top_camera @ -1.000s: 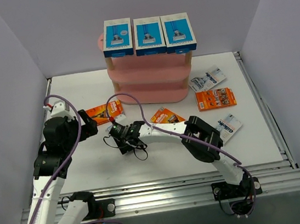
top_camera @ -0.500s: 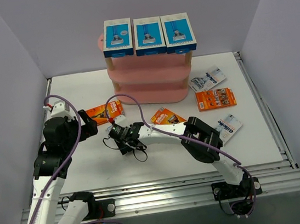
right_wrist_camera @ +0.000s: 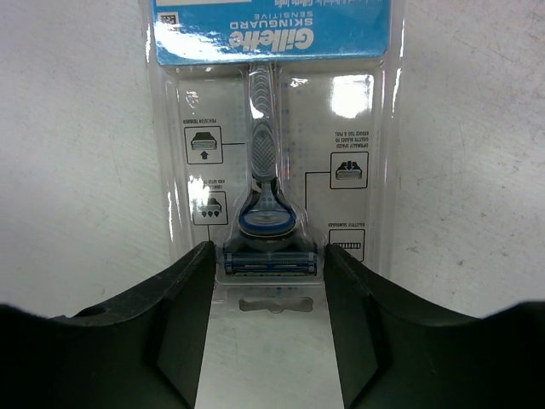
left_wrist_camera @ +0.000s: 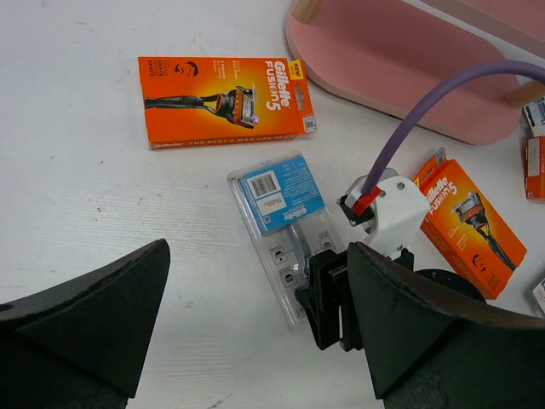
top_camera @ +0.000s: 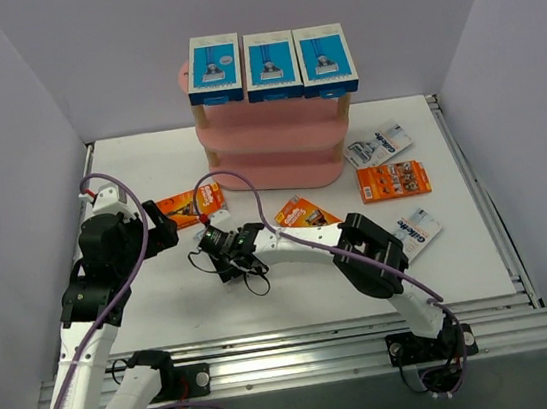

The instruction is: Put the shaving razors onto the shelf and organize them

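Observation:
A clear grey blister pack [right_wrist_camera: 272, 128] with a blue card lies flat on the table left of centre [left_wrist_camera: 285, 221]. My right gripper [right_wrist_camera: 268, 281] is down over its near end, shut on the raised bubble around the razor head, one finger on each side [top_camera: 216, 244]. My left gripper [left_wrist_camera: 255, 256] hovers open just left of it, holding nothing [top_camera: 160, 224]. The pink shelf [top_camera: 272, 154] stands at the back. Three blue-and-white boxes [top_camera: 270, 66] stand in a row on its top board.
Orange cards lie left of the shelf [top_camera: 188, 206], in front of it [top_camera: 305, 212] and at the right [top_camera: 392, 181]. Two more blister packs lie at the right [top_camera: 378, 143] [top_camera: 418, 231]. A purple cable [left_wrist_camera: 443, 94] arcs over the right arm.
The right gripper has closed a little around the pack's razor bubble. The left arm has not moved.

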Available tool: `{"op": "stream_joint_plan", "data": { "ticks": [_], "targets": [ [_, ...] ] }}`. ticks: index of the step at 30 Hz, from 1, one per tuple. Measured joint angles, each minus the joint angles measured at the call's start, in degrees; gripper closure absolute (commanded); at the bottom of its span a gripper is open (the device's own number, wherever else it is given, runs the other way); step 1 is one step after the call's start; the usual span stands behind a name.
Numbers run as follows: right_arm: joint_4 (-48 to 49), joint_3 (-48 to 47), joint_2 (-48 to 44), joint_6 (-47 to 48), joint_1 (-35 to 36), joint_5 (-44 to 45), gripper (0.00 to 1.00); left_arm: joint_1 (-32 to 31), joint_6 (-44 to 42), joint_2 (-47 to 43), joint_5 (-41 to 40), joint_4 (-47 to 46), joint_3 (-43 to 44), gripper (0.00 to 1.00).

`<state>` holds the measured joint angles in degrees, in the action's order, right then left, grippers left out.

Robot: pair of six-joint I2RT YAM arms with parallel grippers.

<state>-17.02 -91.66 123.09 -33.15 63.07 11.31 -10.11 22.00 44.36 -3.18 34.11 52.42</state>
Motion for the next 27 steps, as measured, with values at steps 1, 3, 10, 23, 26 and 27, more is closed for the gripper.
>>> {"op": "stream_joint_plan", "data": {
  "ticks": [1, 3, 10, 23, 26, 27],
  "targets": [
    [-0.1, 0.2, -0.4, -0.1, 0.0, -0.1, 1.00, 0.0, 0.0, 0.0, 0.0, 0.0, 0.0, 0.06],
    [-0.3, 0.6, -1.2, -0.2, 0.0, -0.1, 1.00, 0.0, 0.0, 0.0, 0.0, 0.0, 0.0, 0.06],
    [-1.4, 1.9, -6.3, -0.7, -0.1, 0.3, 1.00, 0.0, 0.0, 0.0, 0.0, 0.0, 0.0, 0.06],
    [-2.8, 7.3, -12.5, -1.8, -0.1, 3.0, 1.00, 0.0, 0.0, 0.0, 0.0, 0.0, 0.0, 0.06],
    [-4.0, 8.5, -15.0, -2.1, -0.5, 4.5, 1.00, 0.0, 0.0, -0.1, 0.0, 0.0, 0.0, 0.06],
    [-4.5, 8.7, -16.0, -2.3, -0.5, 5.1, 1.00, 0.0, 0.0, -0.1, 0.0, 0.0, 0.0, 0.06]
  ]
}}
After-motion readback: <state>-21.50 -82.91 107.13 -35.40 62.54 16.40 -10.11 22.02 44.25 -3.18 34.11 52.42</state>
